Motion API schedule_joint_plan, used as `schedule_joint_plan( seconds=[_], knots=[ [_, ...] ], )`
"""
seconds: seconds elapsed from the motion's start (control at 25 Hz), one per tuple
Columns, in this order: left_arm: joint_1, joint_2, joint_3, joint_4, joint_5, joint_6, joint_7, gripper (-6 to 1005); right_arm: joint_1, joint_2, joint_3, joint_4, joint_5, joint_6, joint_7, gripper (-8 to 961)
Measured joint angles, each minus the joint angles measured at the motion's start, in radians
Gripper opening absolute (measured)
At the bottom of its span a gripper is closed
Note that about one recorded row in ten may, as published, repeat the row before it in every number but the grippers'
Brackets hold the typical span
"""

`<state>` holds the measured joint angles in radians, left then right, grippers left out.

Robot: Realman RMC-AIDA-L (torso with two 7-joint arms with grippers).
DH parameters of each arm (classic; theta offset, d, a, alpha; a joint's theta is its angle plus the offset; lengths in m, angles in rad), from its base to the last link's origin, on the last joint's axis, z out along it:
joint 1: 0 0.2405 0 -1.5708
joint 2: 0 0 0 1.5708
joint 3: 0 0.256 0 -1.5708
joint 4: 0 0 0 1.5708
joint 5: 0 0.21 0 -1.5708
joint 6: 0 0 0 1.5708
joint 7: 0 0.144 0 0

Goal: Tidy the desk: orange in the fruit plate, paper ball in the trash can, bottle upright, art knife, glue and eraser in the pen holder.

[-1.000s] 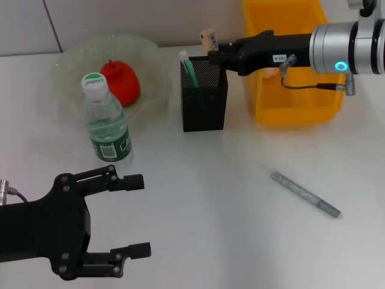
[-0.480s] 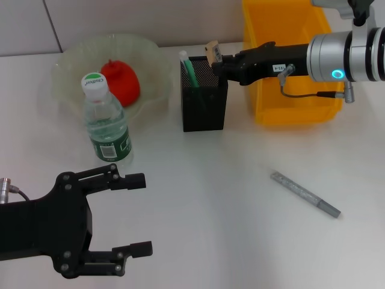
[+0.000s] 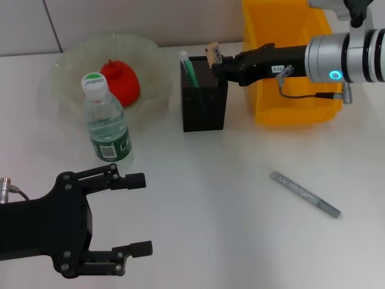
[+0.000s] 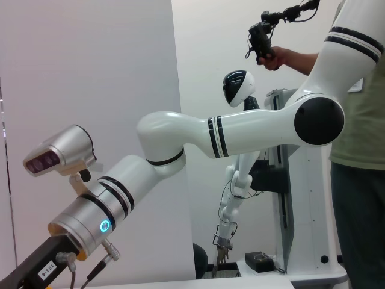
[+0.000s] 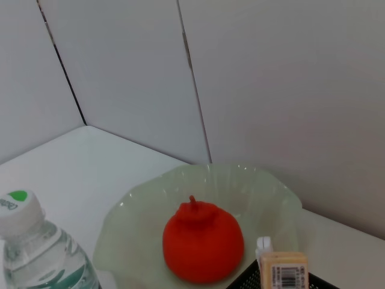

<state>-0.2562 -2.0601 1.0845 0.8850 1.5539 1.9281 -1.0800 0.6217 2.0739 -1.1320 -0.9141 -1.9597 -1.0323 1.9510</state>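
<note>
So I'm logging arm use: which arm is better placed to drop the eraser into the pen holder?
Right. The right gripper holds the eraser just above the pen holder; the left gripper hangs open near the table's front edge.

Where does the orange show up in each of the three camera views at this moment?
Head view: the orange lies in the fruit plate, behind the upright bottle.
Left wrist view: not in it; only the right arm and the room show.
Right wrist view: the orange sits in the middle of the fruit plate.
Shared landmark: the bottle's white cap, beside the plate in both.
</note>
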Motion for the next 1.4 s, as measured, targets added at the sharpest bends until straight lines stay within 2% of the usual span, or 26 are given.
schedule_joint_plan(
  seconds=[0.68, 0.88, 1.08, 1.4],
  knots=[
    [-0.003, -0.001, 0.001, 0.0, -0.001, 0.006, -0.004, 801, 0.012, -0.006, 0.003, 0.011, 0.0, -0.007, 0.011, 220],
    [-0.003, -0.002, 0.002, 0.0, -0.001, 0.006, -0.004, 801, 0.012, -0.006, 0.003, 0.011, 0.001, -0.007, 0.011, 452],
    [-0.005, -0.002, 0.002, 0.0, 0.0, 0.006, -0.006, 801, 0.01, -0.006, 0.003, 0.007, 0.001, -0.007, 0.01, 555],
    [-0.006, -0.002, -0.001, 0.0, 0.0, 0.006, -0.006, 801, -0.008, -0.006, 0.003, -0.021, 0.008, -0.008, -0.002, 607]
  ],
)
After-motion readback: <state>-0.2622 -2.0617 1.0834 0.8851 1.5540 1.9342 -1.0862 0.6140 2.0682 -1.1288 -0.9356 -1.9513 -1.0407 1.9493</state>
